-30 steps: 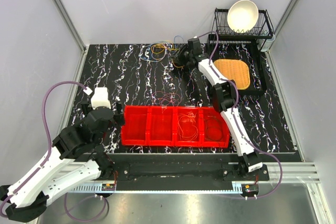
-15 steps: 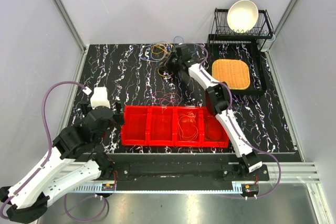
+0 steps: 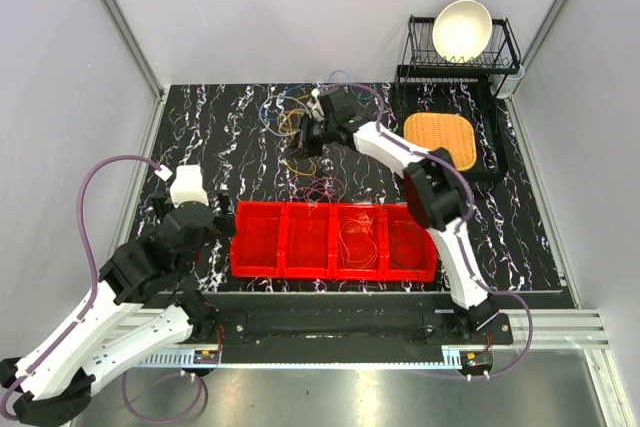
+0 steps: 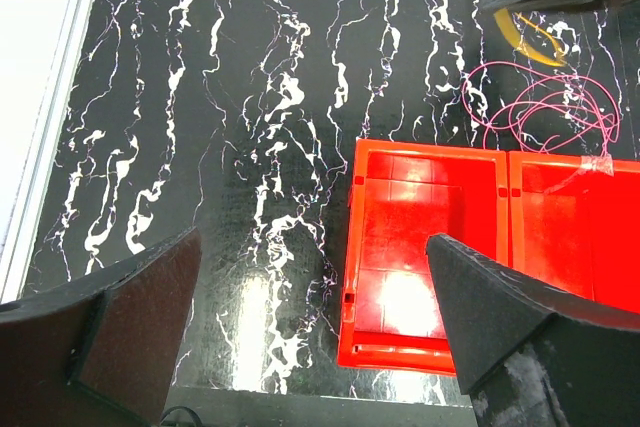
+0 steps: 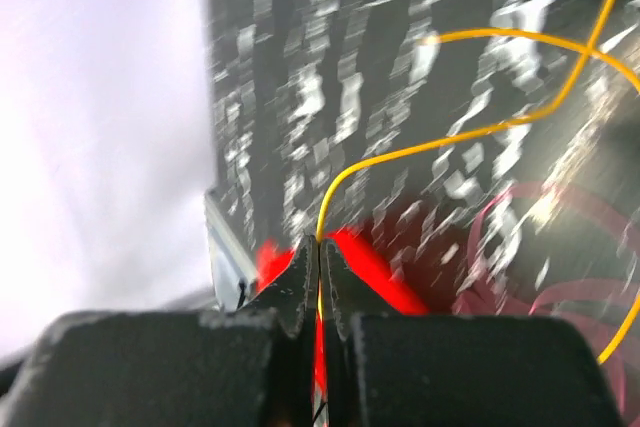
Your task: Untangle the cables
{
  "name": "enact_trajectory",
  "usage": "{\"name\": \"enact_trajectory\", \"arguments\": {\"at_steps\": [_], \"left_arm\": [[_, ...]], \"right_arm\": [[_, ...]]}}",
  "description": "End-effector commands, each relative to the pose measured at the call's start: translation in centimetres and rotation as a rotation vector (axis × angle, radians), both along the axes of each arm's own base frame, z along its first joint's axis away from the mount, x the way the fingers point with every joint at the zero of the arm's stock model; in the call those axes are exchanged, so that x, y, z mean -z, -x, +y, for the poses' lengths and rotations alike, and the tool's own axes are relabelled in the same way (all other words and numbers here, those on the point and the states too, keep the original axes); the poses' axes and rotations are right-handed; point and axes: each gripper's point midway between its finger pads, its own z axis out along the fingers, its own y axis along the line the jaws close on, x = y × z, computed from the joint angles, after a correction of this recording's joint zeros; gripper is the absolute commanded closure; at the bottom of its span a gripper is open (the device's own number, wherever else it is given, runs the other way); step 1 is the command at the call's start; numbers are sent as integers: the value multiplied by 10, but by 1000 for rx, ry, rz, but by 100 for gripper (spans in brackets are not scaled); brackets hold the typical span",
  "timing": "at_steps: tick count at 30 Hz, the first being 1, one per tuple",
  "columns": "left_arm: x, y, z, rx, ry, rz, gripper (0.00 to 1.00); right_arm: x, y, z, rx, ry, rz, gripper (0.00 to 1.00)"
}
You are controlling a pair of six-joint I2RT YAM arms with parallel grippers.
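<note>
Top external view: pale grey walls close in a black, white-veined table [image 3: 220, 137], glossy enough to mirror the light beside the red tray [image 3: 258, 247], a four-compartment bin near the arms. Far beyond the tray's right end, a wire rack [image 3: 505, 47] holds a bowl [image 3: 462, 29], with an orange mat [image 3: 440, 140] on the tray side of it.

Over the tray's left end hovers the left gripper [image 4: 312, 247], jaws spread wide and empty. Beyond the tray's far edge, roughly opposite its middle, the right gripper [image 5: 318, 247] is pinched tight on a yellow cable [image 5: 420, 152]. The remaining tangle [image 3: 275, 107] sits farther beyond that edge; a pink loop [image 4: 540, 112] lies across the tray's far rim, and thin loops rest inside the tray.

The step in hand looks like drawing one strand free. Next it likely needs a slow, steady pull toward the tray — watching that the yellow strand does not snag the pink loop.
</note>
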Motion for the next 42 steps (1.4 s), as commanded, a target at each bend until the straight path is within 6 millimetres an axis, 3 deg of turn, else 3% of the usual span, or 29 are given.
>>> {"name": "enact_trajectory", "arguments": {"at_steps": [1,2,3,5,6,8,9,11,12,14,20,23,30,33,40,42], "left_arm": [[-3,-4,-4,9,10,-16,1],[-3,-4,-4,8,9,-16,1],[-4,-4,-4,7,9,-18,1],[-3,-5,-3,4,8,-17,1],[-3,-5,-2,-1,7,-17,1],[-3,-5,-2,-2,8,-18,1],[-3,-5,-1,-4,7,-17,1],[-2,-5,-2,-4,6,-16,1],[-2,-5,-2,-2,6,-14,1],[-2,-5,-1,-7,2,-12,1],[0,-6,-2,-2,-4,-4,1],[0,-6,-2,-3,-4,-4,1],[1,-6,-3,-2,-11,0,1],[0,-6,-2,-4,-5,-6,1],[0,-6,-4,8,0,-8,1],[0,-6,-4,8,1,-9,1]], "right_arm": [[-125,18,-20,-50,-109,-285,100],[-126,23,-25,-53,-104,-290,100],[-150,31,-30,-58,-124,-330,100],[-161,43,-35,-73,-134,-336,100],[-179,50,-40,-78,-148,-368,100],[-188,61,-47,-83,-147,-374,100],[-207,70,-54,-81,-160,-412,100],[-215,80,-62,-77,-158,-426,100],[-234,89,-69,-72,-173,-460,100],[-244,99,-76,-71,-170,-478,100],[-308,136,-108,-40,-202,-622,100],[-326,135,-117,-7,-180,-703,100],[-318,111,-111,-8,-115,-729,100],[-328,105,-107,6,-130,-741,100],[-407,129,-105,-45,-277,-843,100],[-417,137,-104,-73,-305,-837,100]]}}
